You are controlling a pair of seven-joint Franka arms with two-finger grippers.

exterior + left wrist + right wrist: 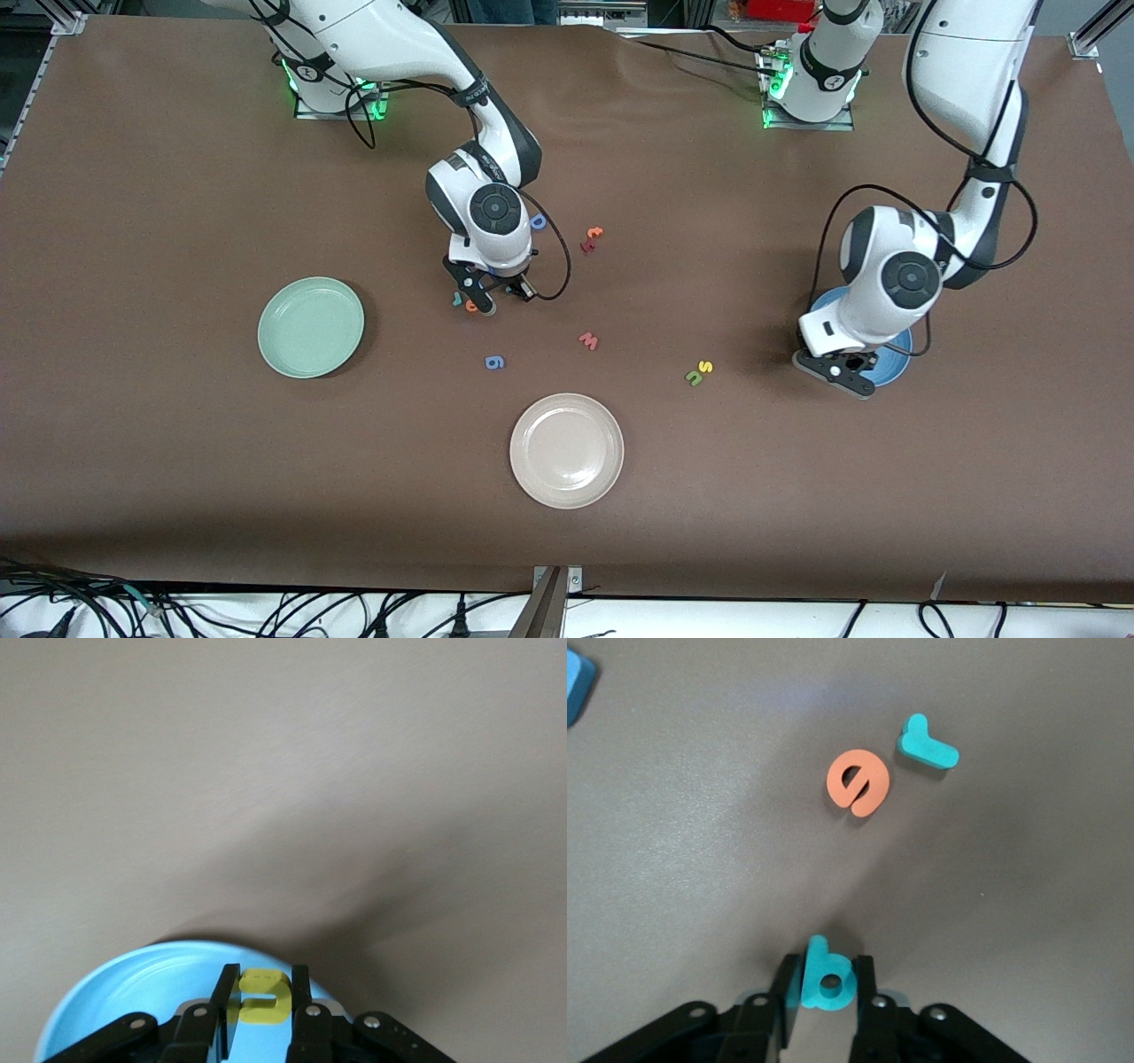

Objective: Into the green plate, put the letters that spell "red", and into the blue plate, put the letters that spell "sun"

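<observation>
My right gripper (pixel 496 299) (pixel 827 979) is down at the table between the plates, shut on the teal "d" (pixel 829 986). The orange "e" (pixel 858 781) (pixel 471 307) and teal "r" (pixel 928 746) (pixel 457 299) lie flat just beside it. The green plate (pixel 310 328) sits toward the right arm's end. My left gripper (pixel 855 365) (pixel 264 988) hangs over the blue plate (pixel 895 361) (pixel 133 992), shut on a yellow "u"/"n" letter (pixel 263 998). The yellow "s" (pixel 706 365) and an olive "u"/"n" (pixel 694 378) lie on the table beside the blue plate.
A beige-white plate (pixel 567 450) sits nearest the front camera. Loose letters lie mid-table: a red "w" (pixel 589 340), a blue "g" (pixel 494 361), a blue "D" (pixel 538 221) (pixel 576 682) and an orange and red pair (pixel 592 237).
</observation>
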